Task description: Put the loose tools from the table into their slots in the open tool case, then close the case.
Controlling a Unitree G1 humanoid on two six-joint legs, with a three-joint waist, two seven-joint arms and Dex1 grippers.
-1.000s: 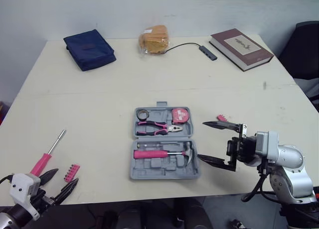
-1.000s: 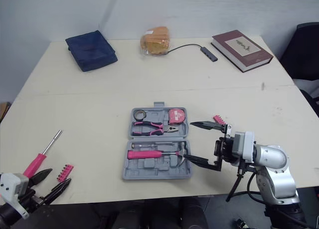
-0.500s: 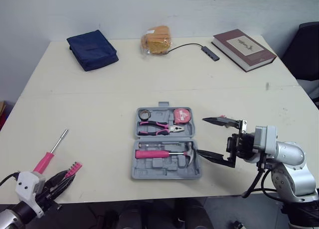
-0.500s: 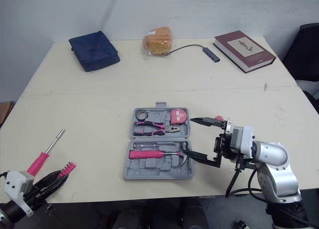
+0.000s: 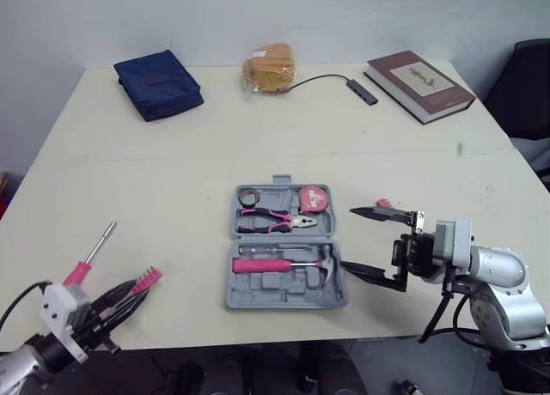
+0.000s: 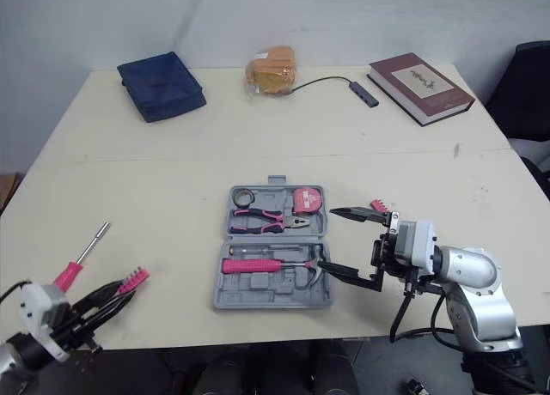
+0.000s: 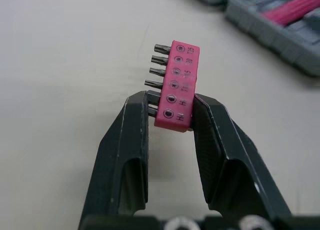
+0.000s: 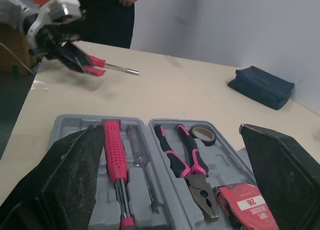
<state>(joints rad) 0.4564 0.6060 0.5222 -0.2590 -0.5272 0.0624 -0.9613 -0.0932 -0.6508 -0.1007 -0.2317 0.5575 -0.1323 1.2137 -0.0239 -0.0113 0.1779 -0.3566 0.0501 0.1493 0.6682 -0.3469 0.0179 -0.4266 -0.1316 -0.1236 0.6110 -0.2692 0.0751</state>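
Over the smooth cream desk, the left hand pinches a pink plastic bit strip; the right hand gapes empty by the grey moulded case.

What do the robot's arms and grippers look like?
The right arm has a rounded silver casing with a black cable looping beneath. The right gripper and left gripper each have two long, tapered black fingers; a white housing sits behind the left one.
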